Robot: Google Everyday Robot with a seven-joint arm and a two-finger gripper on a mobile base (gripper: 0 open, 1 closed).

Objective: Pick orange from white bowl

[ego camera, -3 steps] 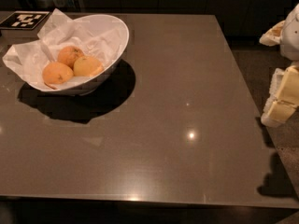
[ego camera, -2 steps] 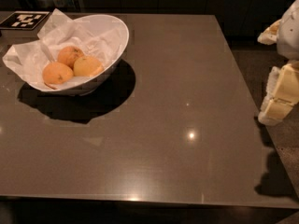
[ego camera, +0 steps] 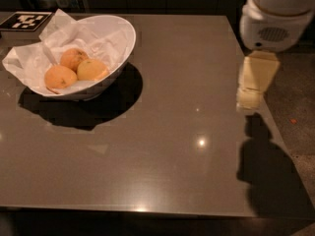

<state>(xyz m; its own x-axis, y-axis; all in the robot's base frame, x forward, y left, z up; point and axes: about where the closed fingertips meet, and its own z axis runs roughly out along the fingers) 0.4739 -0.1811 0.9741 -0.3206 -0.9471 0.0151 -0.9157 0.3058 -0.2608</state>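
The white bowl (ego camera: 120,38) stands at the table's far left, lined with crumpled white paper. Three round fruits lie in it. The orange (ego camera: 92,70) is the paler, yellower one on the right side of the bowl. Two deeper-orange speckled fruits (ego camera: 60,77) (ego camera: 74,58) lie to its left and behind it. My gripper (ego camera: 250,98) hangs from the white arm (ego camera: 275,14) over the table's right edge, far to the right of the bowl, with nothing seen in it.
A black-and-white marker tag (ego camera: 24,21) lies at the table's far left corner behind the bowl. The dark table (ego camera: 172,132) ends just right of the gripper, with speckled floor (ego camera: 295,102) beyond. My arm's shadow falls at the front right.
The arm and gripper have moved left, from beyond the table's right edge to over that edge. The bowl and fruits have not moved.
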